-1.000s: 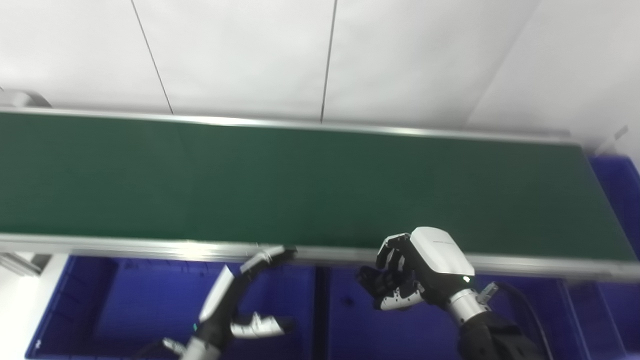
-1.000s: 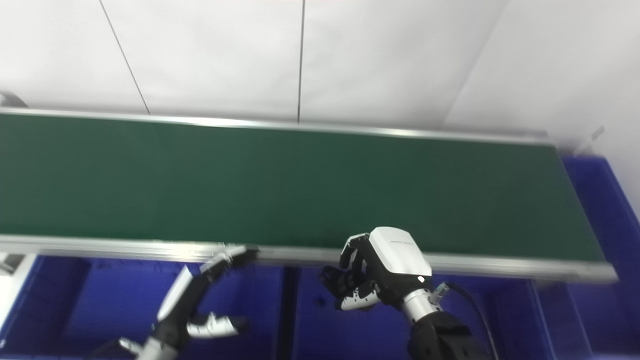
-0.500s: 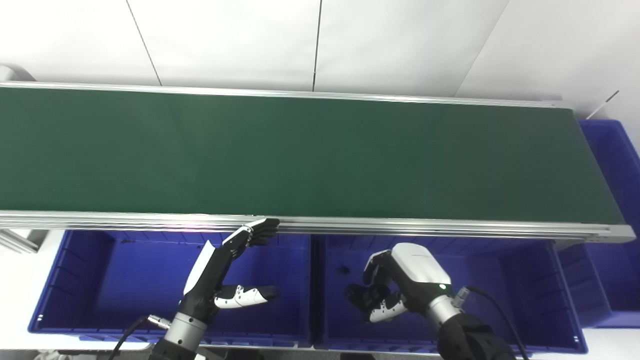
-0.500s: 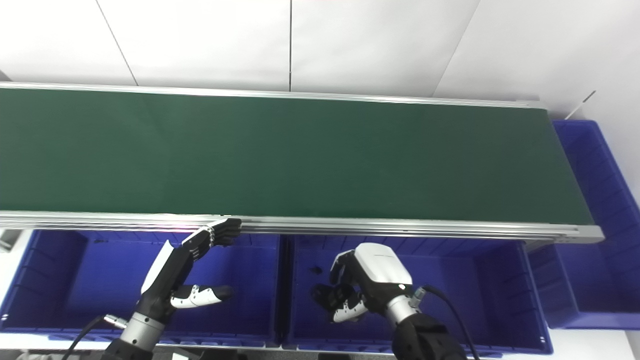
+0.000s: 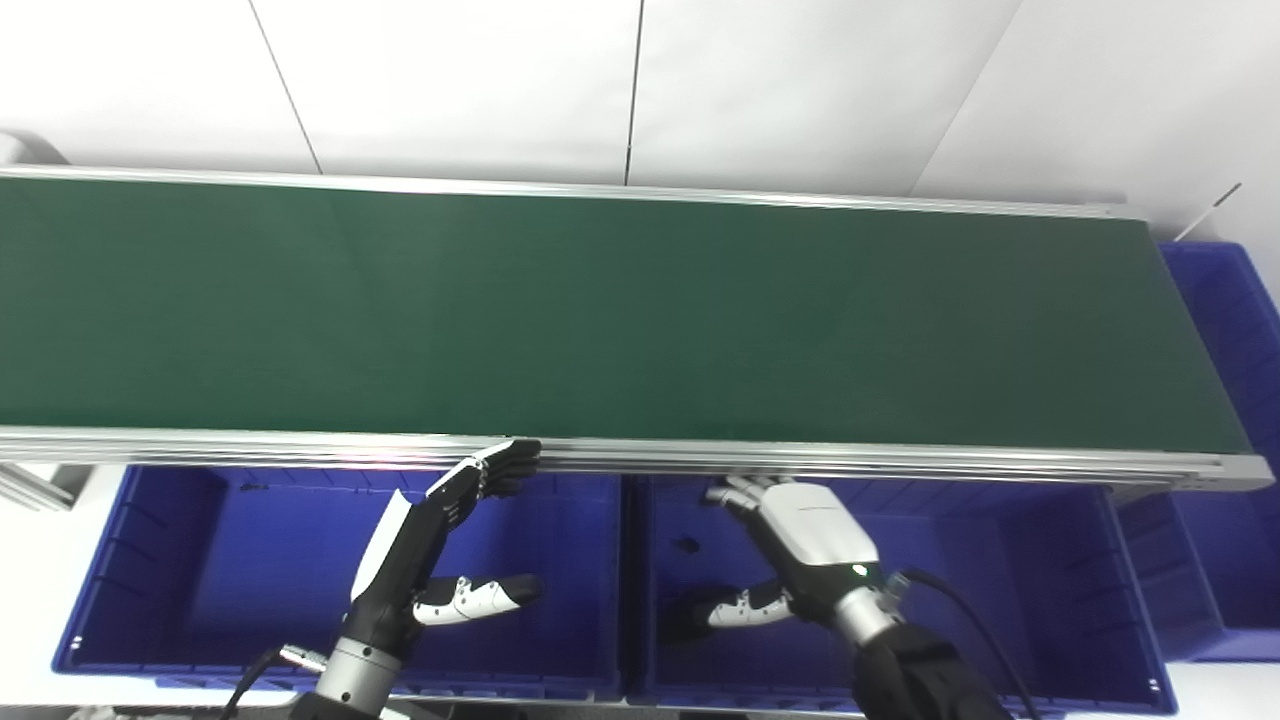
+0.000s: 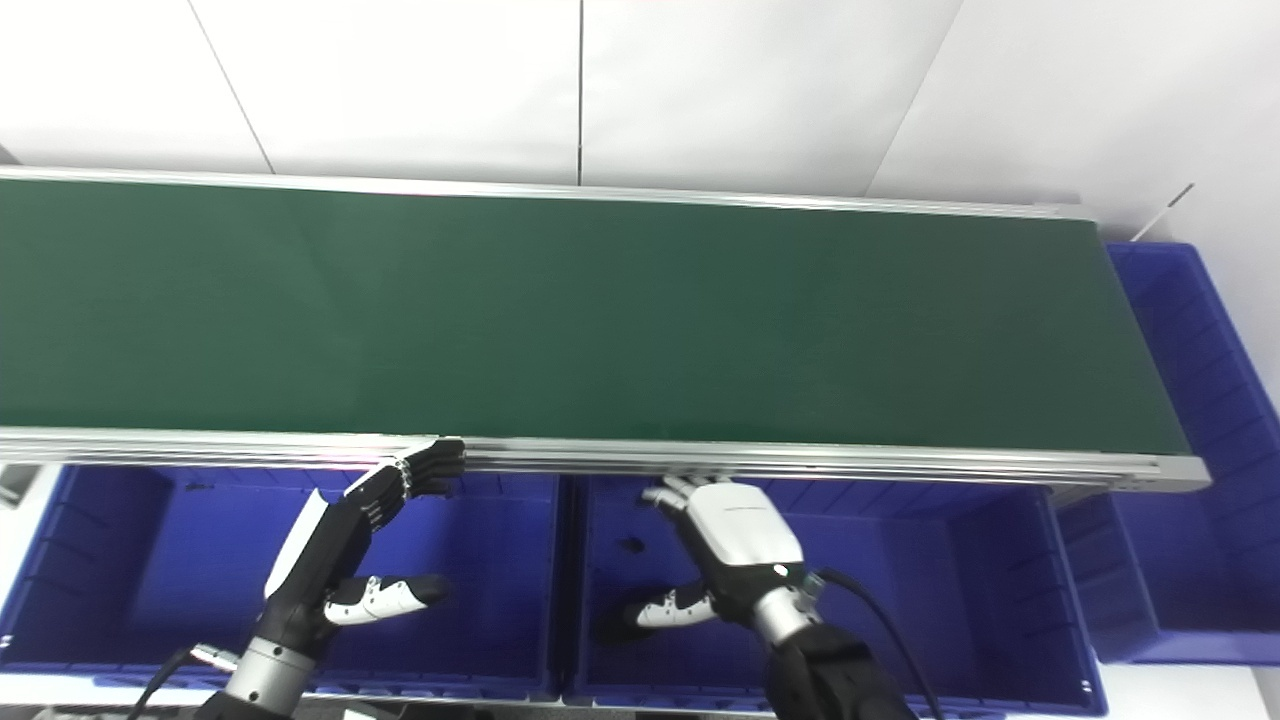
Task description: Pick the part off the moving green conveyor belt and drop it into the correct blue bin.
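**Release over the middle bin: clear the robot hand, then get ready for the belt**

Green conveyor belt [image 5: 620, 310] across the whole middle of the frame, bare along its visible length; no part on it. Below its metal rail [image 5: 950, 462], along the bottom of the frame: left blue bin [image 5: 180, 560], middle blue bin [image 5: 1000, 580], and a third blue bin [image 5: 1225, 330] at the right edge past the belt's end.

Left robot hand [image 5: 430, 545] at lower centre-left over the left blue bin, spread wide and holding nothing, fingertips [image 5: 510, 465] up at the rail. Right robot hand [image 5: 800, 545] at lower centre over the middle blue bin, palm down, fingers extended and apart, nothing visible in it.

Small dark speck [image 5: 686, 545] on the floor of the middle blue bin, just left of the right robot hand. Probably a part, but too small to tell.

Judging by the empty belt and both open hands, likely the drop itself or just after it. To do it well:
- Keep the right robot hand fully spread until nothing clings to it.
- Lift straight up, clear of the rail and bin wall.
- Hold above the near belt edge, ready for the next part.

No readable brand, label or writing anywhere; only a small green light [image 5: 857, 571] near the right robot hand's wrist.
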